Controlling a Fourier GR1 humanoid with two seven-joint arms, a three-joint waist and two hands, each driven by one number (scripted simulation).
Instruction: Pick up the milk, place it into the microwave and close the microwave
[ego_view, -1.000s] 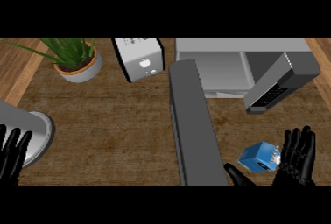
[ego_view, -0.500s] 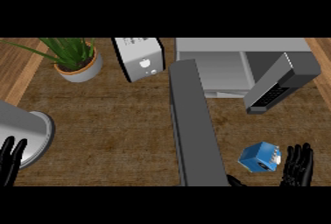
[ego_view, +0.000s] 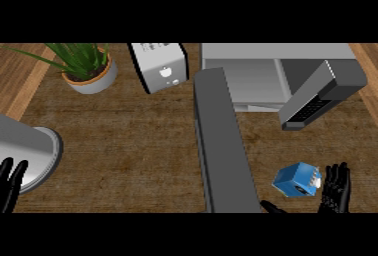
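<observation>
Both hands (ego_view: 334, 189) (ego_view: 10, 181) low, fingers seemingly straight.

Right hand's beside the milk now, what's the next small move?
Probably curl the right hand round the blue milk carton. The open fingers stand just right of it, the thumb below-left, nothing is held yet, and the microwave door is already open.

You see a blue milk carton (ego_view: 297, 181) with a pale patch on its side. The counter (ego_view: 133, 130) is dark brown wood grain. The microwave (ego_view: 277, 75) is light grey, its open door (ego_view: 319, 95) darker grey. Both hands (ego_view: 336, 192) (ego_view: 11, 182) are black. The plant (ego_view: 74, 55) is green in a grey pot.
</observation>
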